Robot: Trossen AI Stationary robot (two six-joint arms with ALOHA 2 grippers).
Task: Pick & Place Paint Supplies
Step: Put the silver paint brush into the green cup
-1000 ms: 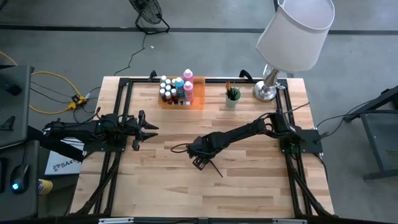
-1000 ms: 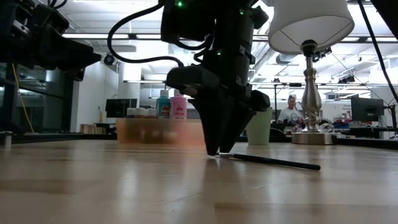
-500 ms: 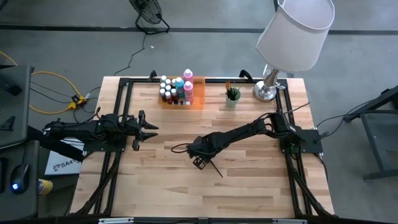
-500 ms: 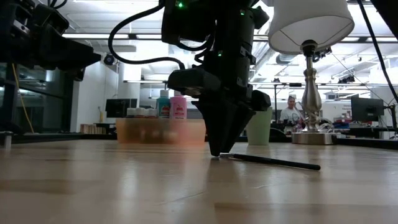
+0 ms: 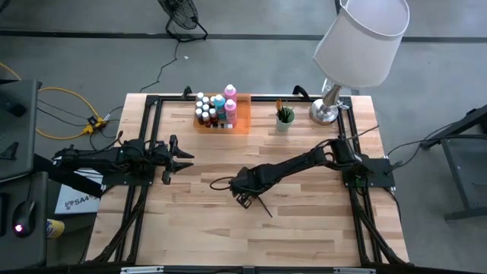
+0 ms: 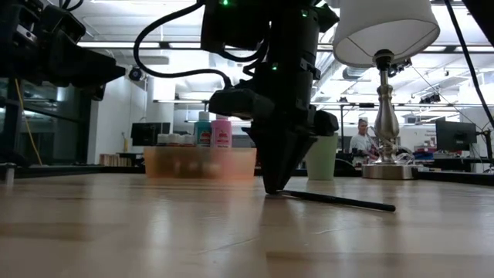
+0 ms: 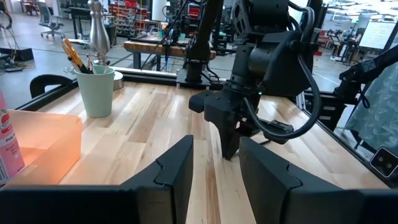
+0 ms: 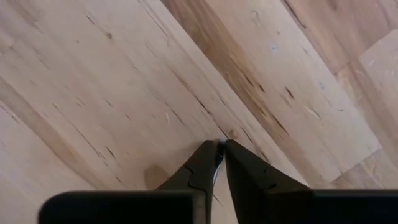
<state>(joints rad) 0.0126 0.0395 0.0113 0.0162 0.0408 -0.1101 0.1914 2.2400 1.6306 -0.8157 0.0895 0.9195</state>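
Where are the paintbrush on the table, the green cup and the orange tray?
paintbrush [image 6: 340,201], low view, middle of its dark handle.
green cup [image 7: 98,92], left wrist view, its outer wall.
orange tray [image 5: 241,124], high view, its right wall.

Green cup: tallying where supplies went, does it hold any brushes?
Yes, the left wrist view shows brush handles standing in the green cup.

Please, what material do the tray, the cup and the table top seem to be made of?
The tray looks like translucent orange plastic: bottle shapes show dimly through its wall. The cup seems matte pale green plastic or ceramic; the look leaves that open. The table top is light wood, with visible plank seams, grain and a soft sheen.
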